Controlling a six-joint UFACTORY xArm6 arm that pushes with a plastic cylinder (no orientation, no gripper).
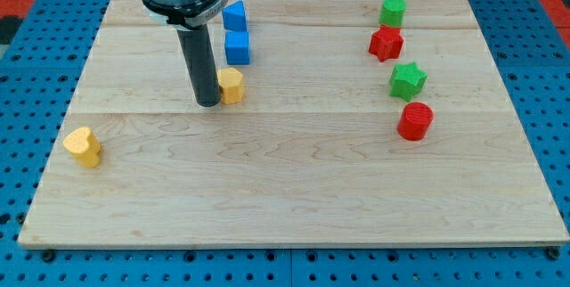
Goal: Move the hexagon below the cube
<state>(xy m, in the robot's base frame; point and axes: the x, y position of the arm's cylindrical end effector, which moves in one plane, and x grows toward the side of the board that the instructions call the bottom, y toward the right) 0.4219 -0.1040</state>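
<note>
My tip (207, 102) rests on the wooden board (285, 189) in the upper left part. A yellow hexagon block (232, 85) sits just to the right of the tip, touching or nearly touching the rod. A blue cube (238, 47) stands right above the hexagon. Another blue block (234, 14) stands above the cube, partly hidden by the arm's head.
A yellow heart-shaped block (83, 146) lies near the board's left edge. On the right stand a green block (393, 10), a red star-like block (386, 44), a green star block (408, 81) and a red cylinder (415, 120).
</note>
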